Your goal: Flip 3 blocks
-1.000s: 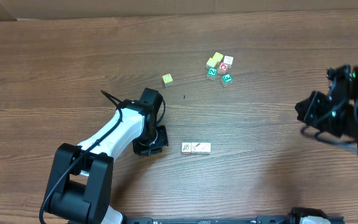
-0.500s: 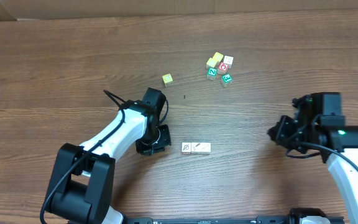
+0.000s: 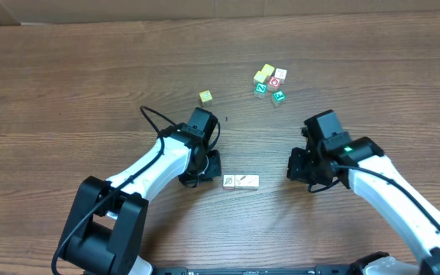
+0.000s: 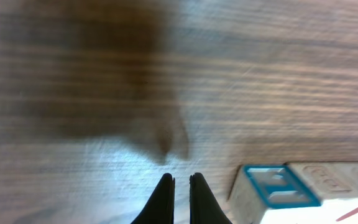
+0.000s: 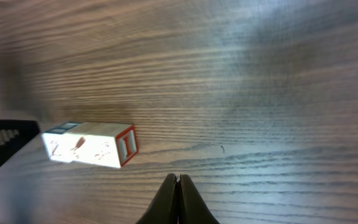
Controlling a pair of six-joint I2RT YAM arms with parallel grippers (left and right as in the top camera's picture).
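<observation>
right gripper (image 5: 178, 182) (shut) has neared the blocks (image 3: 241, 181)

Two robot arms share one look: the left arm (image 3: 147, 169) and the right arm (image 3: 392, 195) each have a long, smooth white shell over the main link, with boxy matte black housings at the joints and wrist. A thin black cable (image 3: 150, 117) loops out from the left arm's white link, and a small green light (image 3: 347, 150) glows on the right arm's black wrist block. The left gripper (image 4: 180, 182) and right gripper (image 5: 177, 180) each end in slim black fingers (image 4: 164, 202) tapering to points
</observation>
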